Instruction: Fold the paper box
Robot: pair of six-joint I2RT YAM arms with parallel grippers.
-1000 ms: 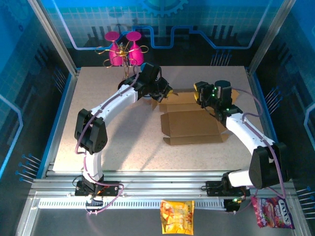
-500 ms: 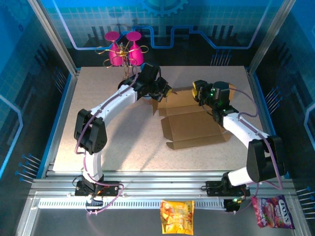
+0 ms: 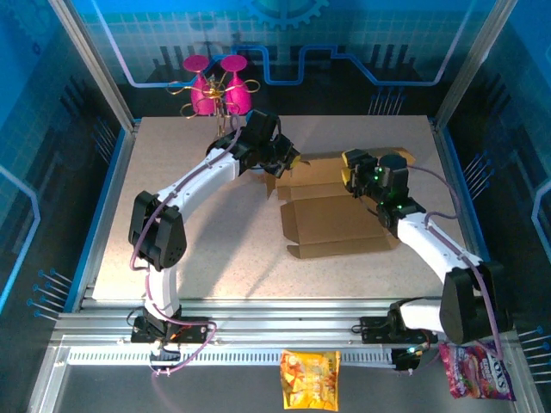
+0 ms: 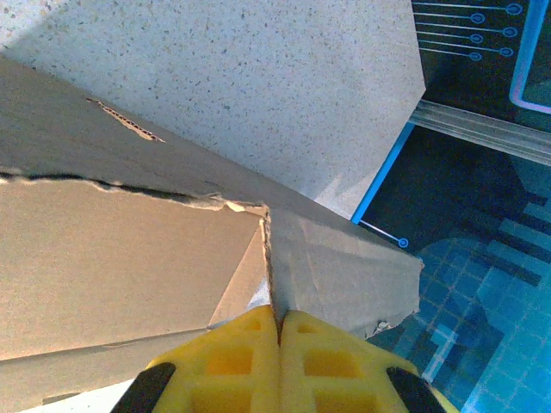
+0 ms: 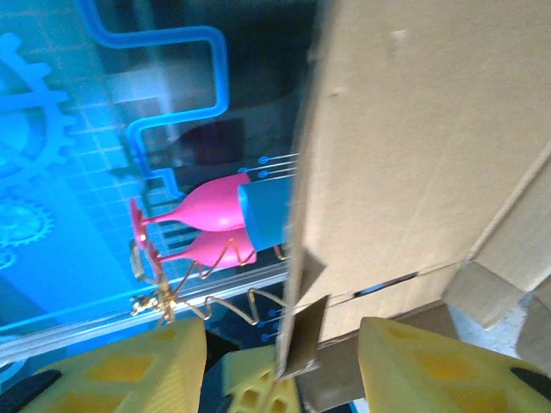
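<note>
Left gripper (image 4: 277,344) is pinched tight on a far-left flap of the paper box (image 3: 336,219), with its arm stretched far across the table (image 3: 172,206). Right gripper (image 5: 277,357) stands parted astride a raised flap edge, seemingly without contact. It has drifted slightly right over the last half second. The box lies centre-right and has barely moved.
</note>
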